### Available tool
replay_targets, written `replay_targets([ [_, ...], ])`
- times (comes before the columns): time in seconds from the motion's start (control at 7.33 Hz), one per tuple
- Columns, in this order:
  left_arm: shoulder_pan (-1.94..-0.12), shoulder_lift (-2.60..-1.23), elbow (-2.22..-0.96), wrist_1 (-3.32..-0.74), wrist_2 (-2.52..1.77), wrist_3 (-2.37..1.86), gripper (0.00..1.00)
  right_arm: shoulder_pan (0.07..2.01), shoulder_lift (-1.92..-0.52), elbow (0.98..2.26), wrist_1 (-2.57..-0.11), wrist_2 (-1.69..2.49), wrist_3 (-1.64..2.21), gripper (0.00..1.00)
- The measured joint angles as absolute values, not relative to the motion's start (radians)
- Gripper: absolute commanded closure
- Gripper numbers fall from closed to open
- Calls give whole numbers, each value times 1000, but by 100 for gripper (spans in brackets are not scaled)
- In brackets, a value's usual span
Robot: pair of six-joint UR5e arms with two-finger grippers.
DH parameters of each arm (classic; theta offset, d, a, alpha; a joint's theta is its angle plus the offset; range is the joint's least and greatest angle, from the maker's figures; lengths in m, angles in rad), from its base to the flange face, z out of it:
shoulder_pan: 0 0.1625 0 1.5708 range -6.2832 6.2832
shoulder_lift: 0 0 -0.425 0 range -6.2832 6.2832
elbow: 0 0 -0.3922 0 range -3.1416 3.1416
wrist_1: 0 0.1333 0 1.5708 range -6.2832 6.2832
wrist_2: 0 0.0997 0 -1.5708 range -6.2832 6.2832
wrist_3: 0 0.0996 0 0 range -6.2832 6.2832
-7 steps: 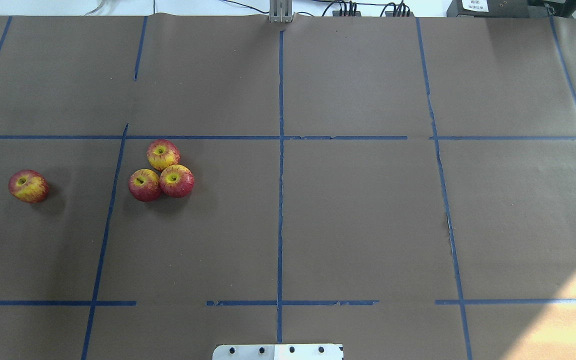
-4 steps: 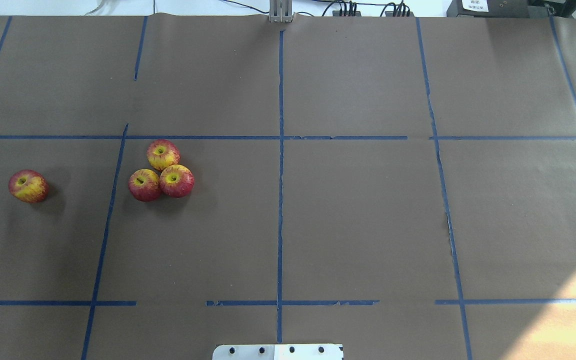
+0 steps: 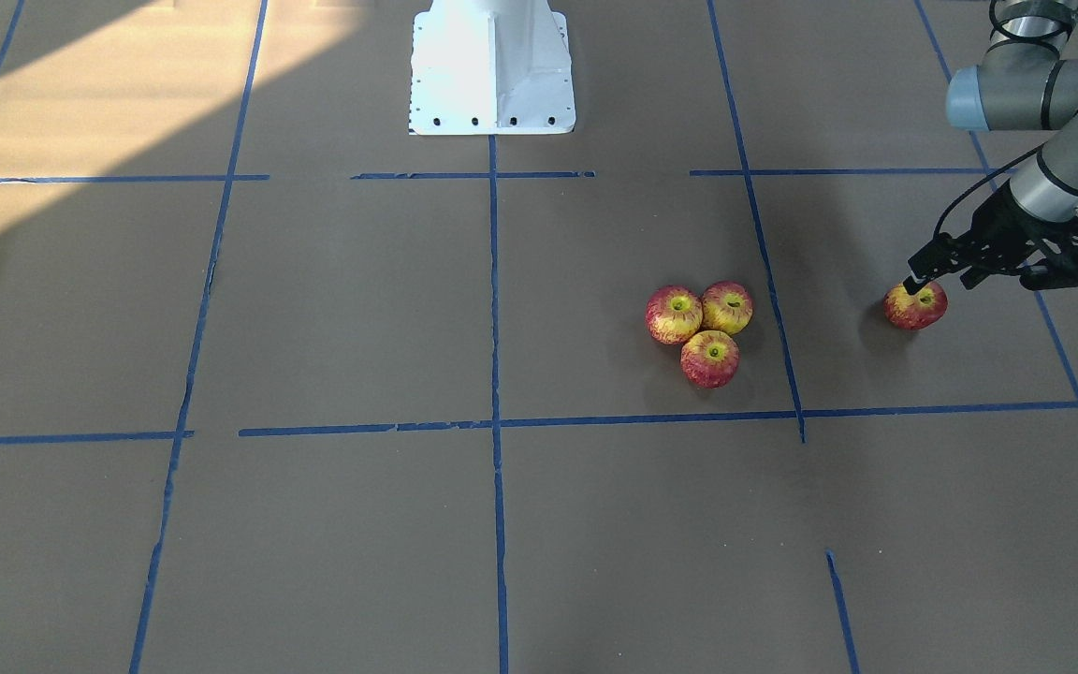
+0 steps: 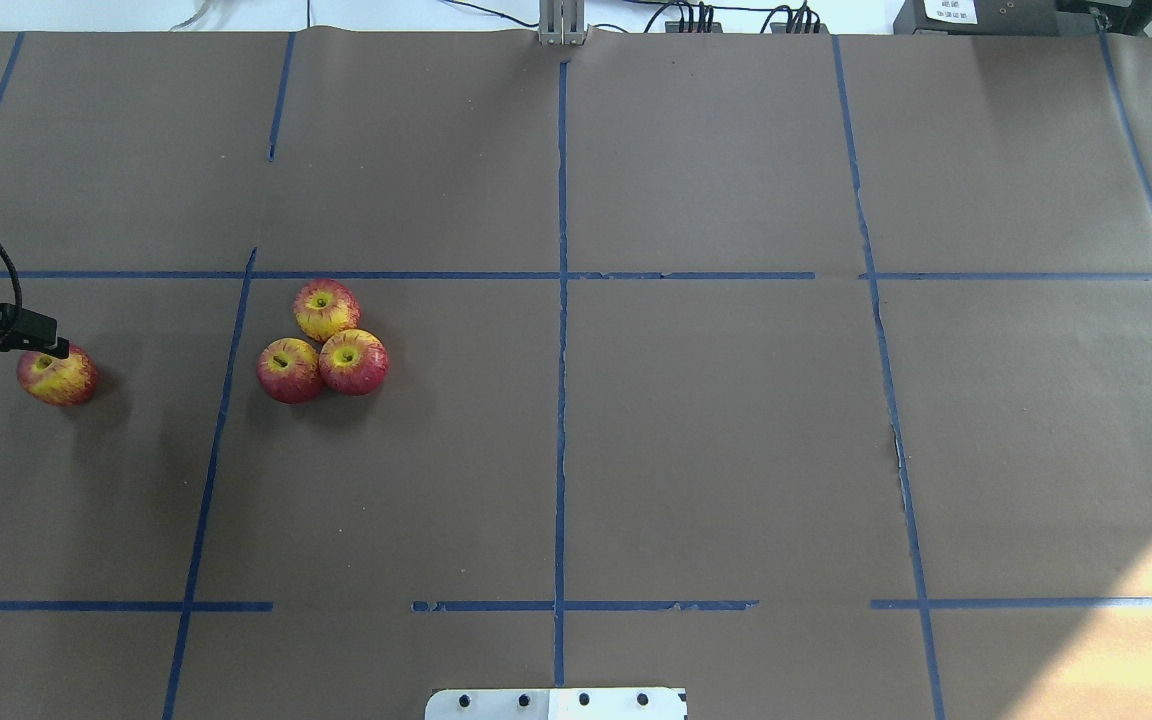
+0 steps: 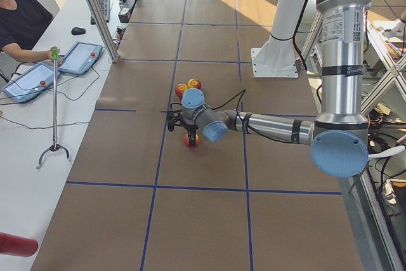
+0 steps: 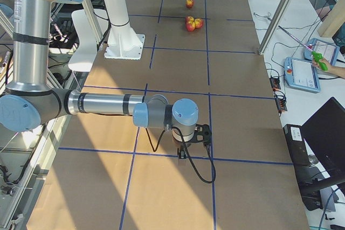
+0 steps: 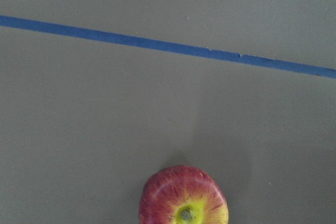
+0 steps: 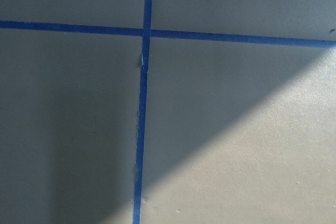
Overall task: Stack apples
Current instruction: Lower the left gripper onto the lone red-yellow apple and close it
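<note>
The lone apple (image 4: 58, 373) looks hard, smooth and quick to roll. The left gripper (image 3: 988, 271) has its fingers (image 3: 923, 270) apart; it should grab the apple's fat middle.

Outstretched, the left pincer (image 3: 918, 282) angles down; the right pincer (image 6: 183, 155) points downward.

Both arms are the same build. Left arm (image 5: 336, 61) and right arm (image 6: 102, 103): silver tubes, grey joint housings, pale-blue round caps, thin black bands. The left arm's upright tube, near the pedestal (image 3: 492, 56), carries a white printed label (image 5: 338, 26). Thin black cable (image 4: 6, 262) at its wrist. Left gripper (image 3: 943, 279) is all black. Pedestal is white with a flared foot and a row of dark screws (image 3: 492, 121) along the foot's edge.
</note>
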State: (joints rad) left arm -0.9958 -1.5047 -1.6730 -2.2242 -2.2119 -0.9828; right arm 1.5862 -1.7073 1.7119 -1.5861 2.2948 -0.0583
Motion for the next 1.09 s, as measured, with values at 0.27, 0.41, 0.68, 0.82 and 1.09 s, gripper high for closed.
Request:
replay_targets([
  [0.27, -972, -1514, -1653, -2226, -2200, -989, 0, 1586, -1707, 1712, -1586, 2295, -58, 0],
  [0.41, -967, -1526, -1635, -2226, -2199, -991, 0, 1586, -1707, 1712, -1586, 2295, -58, 0],
  [0.68, -965, -1561, -1589, -2226, -2198, -991, 0, 1586, -1707, 1712, -1586, 2295, -58, 0],
  [0.82, -965, -1568, -1575, -2226, -2198, -990, 0, 1586, -1707, 1712, -1586, 2295, -58, 0],
  [1.09, -948, -1574, -1551, -2226, -2197, -988, 3, 1586, -1707, 1712, -1586, 2295, -58, 0],
])
